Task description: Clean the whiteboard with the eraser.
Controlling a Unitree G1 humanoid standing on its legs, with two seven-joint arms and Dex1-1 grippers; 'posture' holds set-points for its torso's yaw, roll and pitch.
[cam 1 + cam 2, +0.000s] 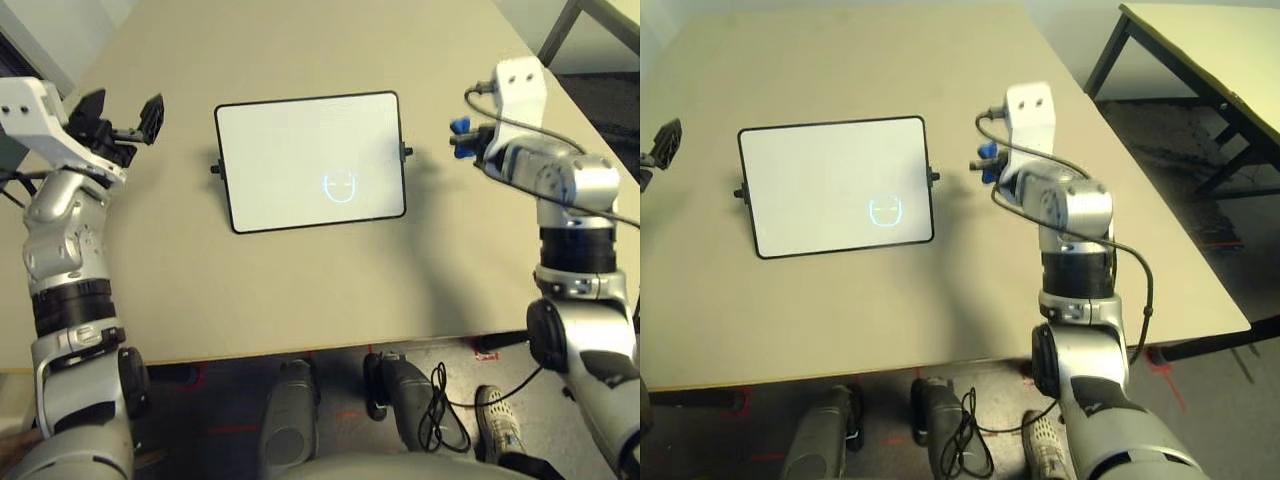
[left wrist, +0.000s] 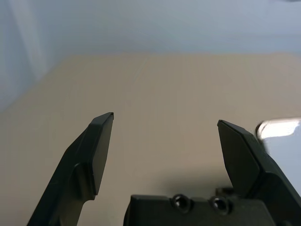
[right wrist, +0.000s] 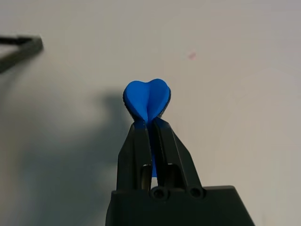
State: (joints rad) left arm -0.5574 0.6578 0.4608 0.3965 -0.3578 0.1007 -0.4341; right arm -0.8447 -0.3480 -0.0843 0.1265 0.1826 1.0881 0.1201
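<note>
1. We have the wide table [image 1: 300,290] beneath everything, with part of a second table [image 1: 1230,60] beyond its edge on our right.
2. On the table, between our two grippers, we see the whiteboard [image 1: 290,150], white in a thin black frame with a small dark knob on each side. Near its lower right corner, a small face-like reflection [image 1: 340,186] in pale blue lines shows on the surface.
3. We hold our left gripper [image 1: 128,118] well apart from the whiteboard, off its left side, its two black fingers spread wide with nothing between them.
4. Off the whiteboard's right side we have our right gripper [image 3: 148,121], fingers brought together and clamped on the eraser.
5. The smallest is the eraser [image 3: 146,99], bright blue, squeezed at its middle between those fingertips and apart from the whiteboard.
</note>
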